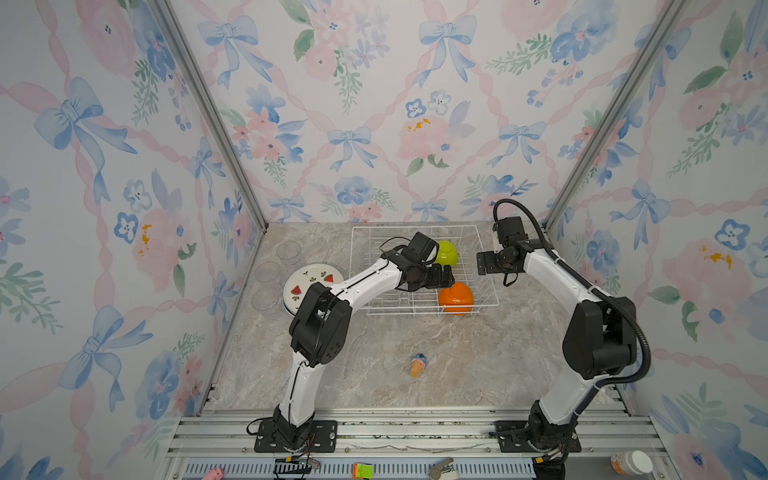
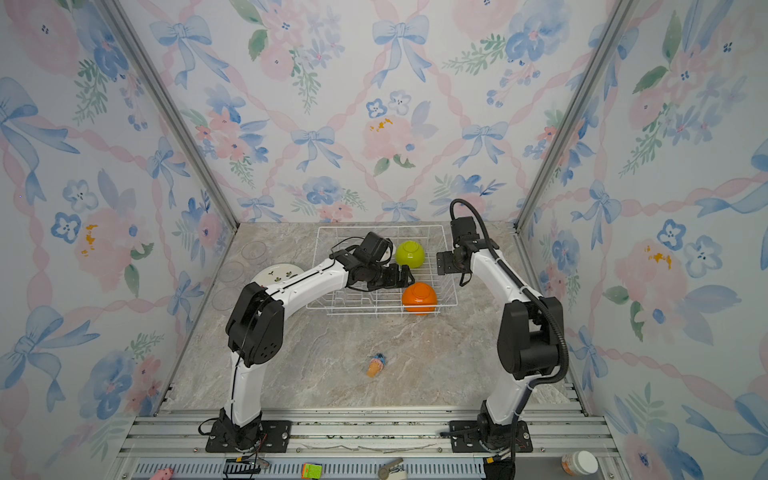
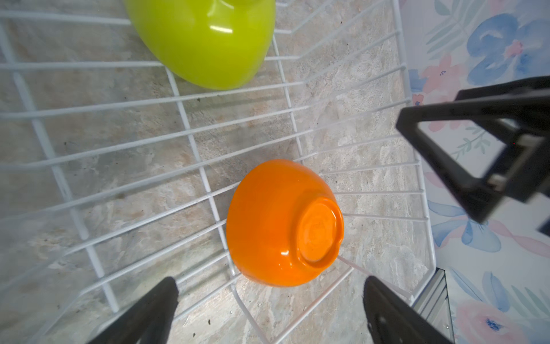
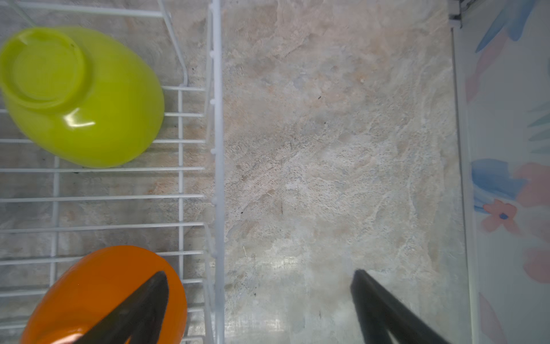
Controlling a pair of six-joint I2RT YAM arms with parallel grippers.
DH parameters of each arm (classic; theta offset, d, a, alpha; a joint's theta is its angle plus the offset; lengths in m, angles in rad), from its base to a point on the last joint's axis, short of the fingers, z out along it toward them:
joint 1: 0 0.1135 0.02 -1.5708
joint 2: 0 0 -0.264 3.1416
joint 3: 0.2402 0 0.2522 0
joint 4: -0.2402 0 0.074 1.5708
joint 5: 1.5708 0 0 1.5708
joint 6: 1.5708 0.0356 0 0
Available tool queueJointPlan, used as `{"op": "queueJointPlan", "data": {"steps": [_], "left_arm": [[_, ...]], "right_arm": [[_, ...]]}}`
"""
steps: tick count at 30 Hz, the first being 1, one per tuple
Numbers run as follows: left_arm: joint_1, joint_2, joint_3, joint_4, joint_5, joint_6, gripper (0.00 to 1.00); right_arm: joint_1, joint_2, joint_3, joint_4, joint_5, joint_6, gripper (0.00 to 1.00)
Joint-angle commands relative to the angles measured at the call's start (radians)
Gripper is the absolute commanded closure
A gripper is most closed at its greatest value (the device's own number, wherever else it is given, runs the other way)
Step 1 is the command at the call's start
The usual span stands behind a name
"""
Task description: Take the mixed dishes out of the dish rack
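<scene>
In the rack, the orange bowl lies upside down just ahead of the left gripper, whose jaws are wide and empty. The lime bowl sits beyond. The right gripper, also open and empty, straddles the rack's rim. Only the top views show the plate and glasses left of the rack.

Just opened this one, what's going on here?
Two robot arms are unloading a white wire dish rack. A watermelon plate and clear glasses sit on the table, left of the rack in both top views. An orange bowl and a lime-green bowl lie upside down in the rack. The left gripper hangs open and empty close to the orange bowl. The right gripper, also open and empty, hovers above the rack's right rim. A small toy lies nearer the arm bases.
</scene>
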Motion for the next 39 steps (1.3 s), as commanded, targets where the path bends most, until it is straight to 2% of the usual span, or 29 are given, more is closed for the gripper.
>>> {"op": "queueJointPlan", "data": {"steps": [1, 8, 12, 19, 30, 39], "left_arm": [[-0.002, -0.036, -0.077, 0.118, 0.076, -0.092, 0.02], [-0.003, -0.024, -0.147, 0.220, 0.144, -0.154, 0.02], [-0.002, -0.023, -0.192, 0.306, 0.183, -0.196, 0.02], [-0.002, -0.005, -0.189, 0.323, 0.175, -0.208, 0.02], [-0.005, 0.041, -0.179, 0.333, 0.145, -0.219, 0.02], [-0.007, 0.090, -0.182, 0.419, 0.188, -0.279, 0.02]], "right_arm": [[-0.004, -0.131, -0.054, 0.018, -0.060, 0.080, 0.03], [0.013, -0.371, -0.210, 0.018, -0.182, 0.178, 0.03], [0.028, -0.472, -0.283, 0.004, -0.212, 0.223, 0.03], [0.056, -0.609, -0.380, -0.005, -0.212, 0.277, 0.03], [0.056, -0.722, -0.469, 0.048, -0.249, 0.357, 0.03], [0.054, -0.747, -0.462, 0.025, -0.240, 0.343, 0.03]]}}
